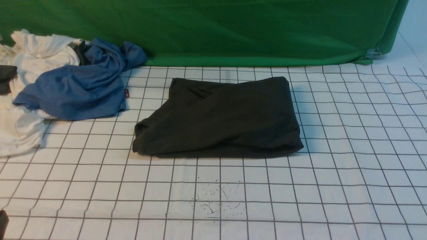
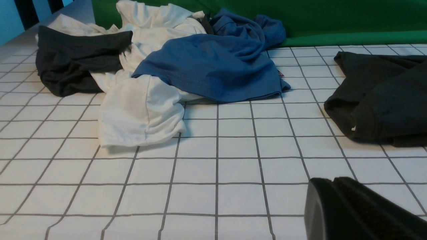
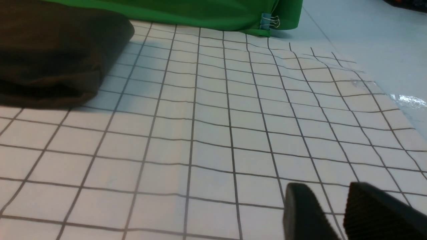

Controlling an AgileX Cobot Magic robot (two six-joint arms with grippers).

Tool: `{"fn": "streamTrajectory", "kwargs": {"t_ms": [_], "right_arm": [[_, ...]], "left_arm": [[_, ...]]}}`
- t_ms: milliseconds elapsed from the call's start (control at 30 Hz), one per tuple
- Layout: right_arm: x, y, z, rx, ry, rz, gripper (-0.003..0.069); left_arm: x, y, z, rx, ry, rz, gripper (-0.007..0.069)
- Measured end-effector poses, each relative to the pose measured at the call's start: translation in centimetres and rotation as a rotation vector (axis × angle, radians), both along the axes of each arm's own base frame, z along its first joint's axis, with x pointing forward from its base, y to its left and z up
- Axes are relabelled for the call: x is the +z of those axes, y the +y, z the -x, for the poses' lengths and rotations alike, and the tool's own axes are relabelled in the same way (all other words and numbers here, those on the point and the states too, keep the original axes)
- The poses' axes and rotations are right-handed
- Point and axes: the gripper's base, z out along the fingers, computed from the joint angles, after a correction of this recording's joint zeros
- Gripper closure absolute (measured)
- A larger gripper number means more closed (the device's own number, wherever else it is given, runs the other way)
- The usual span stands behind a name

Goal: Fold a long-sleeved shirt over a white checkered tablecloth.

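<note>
Ink specks (image 1: 217, 200) mark the tablecloth (image 1: 350, 150) at the near edge of the front view. Behind them the shirt (image 1: 220, 118) lies folded into a rough rectangle, flat on the cloth, a little toward the far side. To its left a blue garment (image 1: 76, 88) lies crumpled over a white garment (image 1: 23, 100) — both well apart from the shirt. A green backdrop (image 1: 233, 30) closes the far side, with a clip (image 1: 373, 53) at its right corner. A dark tip of the left arm shows in this view.

From the left wrist, the left gripper (image 2: 363, 210) is a dark shape near the lens, hovering above bare cloth; its jaws are pressed together and hold nothing. Farther off, one end of the shirt (image 2: 383, 96) rests on the tablecloth (image 2: 217, 173). The blue garment (image 2: 217, 66) overlaps the white garment (image 2: 143, 110), and a dark garment (image 2: 73, 60) lies beside them.

From the right wrist, the right gripper (image 3: 337, 213) shows two dark fingers (image 3: 300, 213) with a narrow gap between them — slightly spread, pinching nothing, over the tablecloth (image 3: 200, 133). A rounded corner of the shirt (image 3: 56, 56) lies farther away, and the clip (image 3: 270, 21) is on the backdrop (image 3: 200, 11).
</note>
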Motion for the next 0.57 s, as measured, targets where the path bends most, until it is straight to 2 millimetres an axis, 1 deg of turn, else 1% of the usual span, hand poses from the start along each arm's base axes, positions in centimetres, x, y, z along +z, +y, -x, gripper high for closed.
{"fn": "streamTrajectory", "kwargs": {"t_ms": [567], "right_arm": [[0.00, 0.00, 0.00, 0.000, 0.000, 0.000, 0.0421]], "left_arm": [[0.00, 0.00, 0.00, -0.001, 0.001, -0.007, 0.0654]]}}
